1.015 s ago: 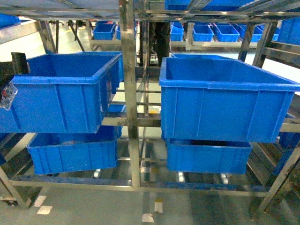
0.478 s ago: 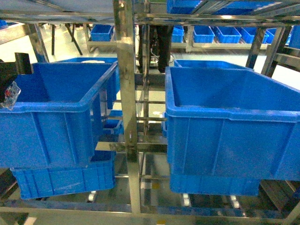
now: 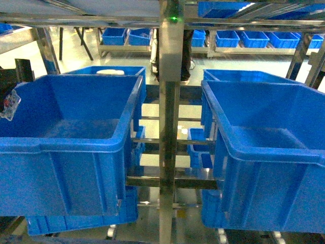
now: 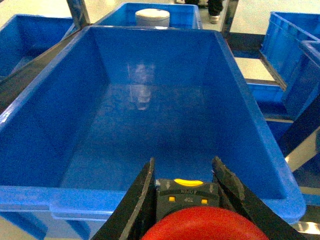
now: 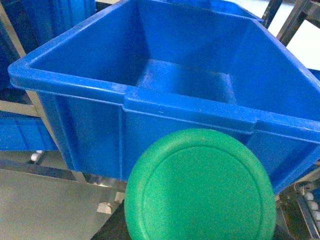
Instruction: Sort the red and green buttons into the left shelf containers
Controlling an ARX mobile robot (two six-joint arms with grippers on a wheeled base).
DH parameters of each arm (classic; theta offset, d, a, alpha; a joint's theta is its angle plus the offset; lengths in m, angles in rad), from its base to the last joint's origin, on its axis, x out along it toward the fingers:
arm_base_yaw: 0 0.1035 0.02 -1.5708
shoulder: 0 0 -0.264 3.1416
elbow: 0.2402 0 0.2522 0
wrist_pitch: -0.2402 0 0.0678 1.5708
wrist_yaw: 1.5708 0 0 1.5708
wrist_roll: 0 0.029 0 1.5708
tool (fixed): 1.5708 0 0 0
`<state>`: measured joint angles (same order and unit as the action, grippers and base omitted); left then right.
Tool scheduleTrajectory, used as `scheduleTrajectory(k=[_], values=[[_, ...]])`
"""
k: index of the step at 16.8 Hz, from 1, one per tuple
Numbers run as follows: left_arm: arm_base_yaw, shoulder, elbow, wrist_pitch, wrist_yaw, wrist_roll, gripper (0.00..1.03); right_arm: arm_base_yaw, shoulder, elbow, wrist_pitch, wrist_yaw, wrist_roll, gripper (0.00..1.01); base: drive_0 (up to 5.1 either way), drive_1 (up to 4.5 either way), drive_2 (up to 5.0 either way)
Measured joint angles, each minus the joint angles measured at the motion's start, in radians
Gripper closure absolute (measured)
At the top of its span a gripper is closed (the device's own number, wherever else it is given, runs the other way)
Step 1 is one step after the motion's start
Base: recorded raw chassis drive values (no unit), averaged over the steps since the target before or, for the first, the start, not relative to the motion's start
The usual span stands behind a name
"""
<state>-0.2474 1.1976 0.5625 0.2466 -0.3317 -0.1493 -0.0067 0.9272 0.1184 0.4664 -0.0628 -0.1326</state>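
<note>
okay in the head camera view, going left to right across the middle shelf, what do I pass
Left big blue bin → steel upright post → right big blue bin.

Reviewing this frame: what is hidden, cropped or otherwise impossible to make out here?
- Right hand: right wrist view, hidden behind the green button; its grip is unreadable.
- Red button: left wrist view, cap cut by the bottom edge, between the left hand fingers.
- White object: behind the left bin, mostly hidden.
</note>
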Motion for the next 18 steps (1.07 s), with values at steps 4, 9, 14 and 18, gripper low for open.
scheduleTrajectory(k=[4, 9, 14, 18], values=[[-0.003, 0.000, 0.000, -0.001, 0.008, 0.000, 0.73, 0.000, 0.000, 0.000, 0.002, 0.006, 0.000, 0.75, -4.4, 4.07, 1.1], [0.009, 0.000, -0.002, 0.003, -0.008, 0.000, 0.73, 0.001, -0.001, 0.000, 0.002, -0.004, 0.000, 0.75, 0.0, 0.00, 0.0], [-0.004, -0.001, -0.002, -0.003, 0.003, 0.000, 0.73, 0.000, -0.004, 0.000, 0.002, -0.003, 0.000, 0.75, -0.3, 3.93, -4.4], [0.001, 0.000, -0.001, 0.008, 0.002, 0.000, 0.73, 0.000, -0.003, 0.000, 0.004, -0.001, 0.000, 0.75, 0.0, 2.12, -2.1]])
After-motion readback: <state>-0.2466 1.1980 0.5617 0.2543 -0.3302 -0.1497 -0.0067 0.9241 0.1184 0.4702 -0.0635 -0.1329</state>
